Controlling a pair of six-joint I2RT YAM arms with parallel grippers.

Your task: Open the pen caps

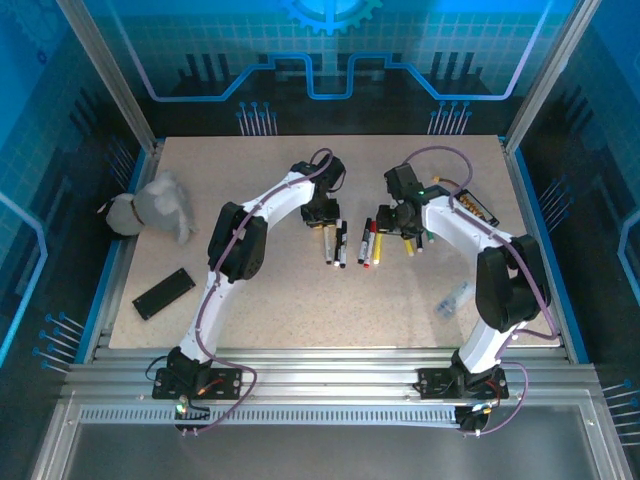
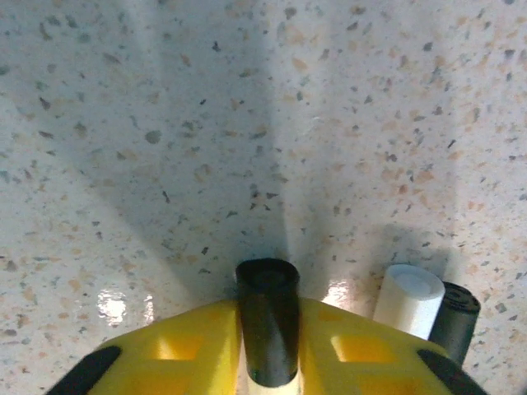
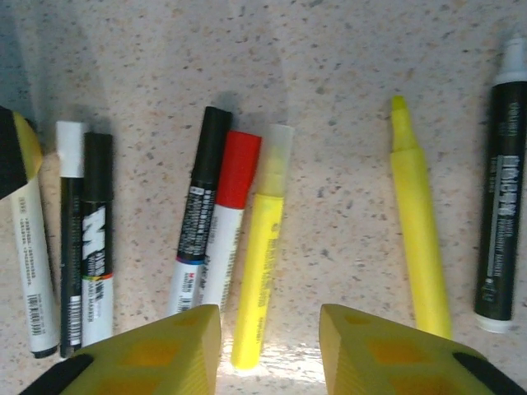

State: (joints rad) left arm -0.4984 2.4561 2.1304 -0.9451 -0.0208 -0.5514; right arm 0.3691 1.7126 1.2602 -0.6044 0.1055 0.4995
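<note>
My left gripper (image 2: pixel 268 309) is closing on a pen with a white barrel and a black cap (image 2: pixel 268 325) that sticks out past the yellow fingers, low over the table. Beside it lie a white cap (image 2: pixel 409 298) and a black cap (image 2: pixel 457 317). My right gripper (image 3: pixel 270 317) is open over a yellow highlighter (image 3: pixel 259 280) with a clear cap. To its left lie a black-capped pen (image 3: pixel 202 197) and a red-capped pen (image 3: pixel 237 169). An uncapped yellow highlighter (image 3: pixel 418 230) and a black marker (image 3: pixel 501 206) lie to its right. In the top view both grippers (image 1: pixel 322 220) (image 1: pixel 393 225) hang over the pens (image 1: pixel 338 245).
A flat black slab (image 1: pixel 163 293) lies near the front left and a grey cloth bundle (image 1: pixel 155 205) at the far left. A clear plastic piece (image 1: pixel 455 298) rests front right. A small orange and black object (image 1: pixel 478 208) sits at the right edge. Blue rails frame the table.
</note>
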